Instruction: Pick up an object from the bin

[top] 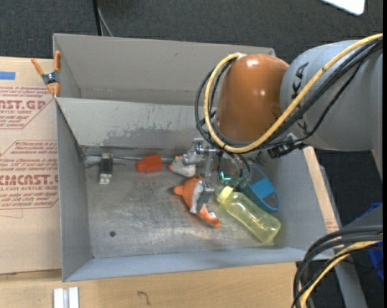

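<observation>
End effector [203, 196], grip unclear, sits over orange piece [188, 189] lying diagonally toward lower right.

Your bin count, by kind: one yellowish plastic bottle [249, 218]; one blue plastic piece [265, 191]; two orange things, namely one orange block [149, 164] and one orange-and-grey piece [192, 191]; one whitish lump [178, 167]; one grey metal clip [104, 169]. You total six loose things

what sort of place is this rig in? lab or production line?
Most likely a robotics lab bin-picking test cell, not a line: one robot arm reaches into a grey metal bin, and the contents are mismatched odds, such as a yellow plastic bottle and a small orange piece.
</observation>
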`<state>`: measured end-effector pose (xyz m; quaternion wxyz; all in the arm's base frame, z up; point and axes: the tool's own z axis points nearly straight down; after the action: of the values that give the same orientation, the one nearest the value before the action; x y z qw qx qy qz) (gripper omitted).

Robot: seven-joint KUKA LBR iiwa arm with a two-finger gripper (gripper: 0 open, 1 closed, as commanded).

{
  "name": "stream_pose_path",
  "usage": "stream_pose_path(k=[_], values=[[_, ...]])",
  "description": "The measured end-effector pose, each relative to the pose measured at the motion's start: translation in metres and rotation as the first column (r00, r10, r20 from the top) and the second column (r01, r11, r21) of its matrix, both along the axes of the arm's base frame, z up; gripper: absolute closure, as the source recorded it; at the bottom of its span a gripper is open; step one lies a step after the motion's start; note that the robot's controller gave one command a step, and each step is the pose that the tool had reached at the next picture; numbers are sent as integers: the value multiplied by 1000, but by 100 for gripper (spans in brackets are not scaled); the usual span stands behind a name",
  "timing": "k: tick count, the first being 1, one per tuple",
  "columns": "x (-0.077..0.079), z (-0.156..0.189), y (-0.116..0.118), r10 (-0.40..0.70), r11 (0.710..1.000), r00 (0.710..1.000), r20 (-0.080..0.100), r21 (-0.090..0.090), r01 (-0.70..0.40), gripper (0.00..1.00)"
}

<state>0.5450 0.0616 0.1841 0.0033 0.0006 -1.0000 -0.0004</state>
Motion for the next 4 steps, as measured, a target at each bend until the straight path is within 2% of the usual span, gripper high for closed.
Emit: stream_pose_path(k=[1, 2, 4], values=[[2, 4, 0, 0, 1000, 1000, 8, 0, 0, 0], [26, -103, -58, 42, 999, 999, 12, 8, -42, 100], [25, -101, -58, 41, 999, 999, 12, 8, -41, 100]])
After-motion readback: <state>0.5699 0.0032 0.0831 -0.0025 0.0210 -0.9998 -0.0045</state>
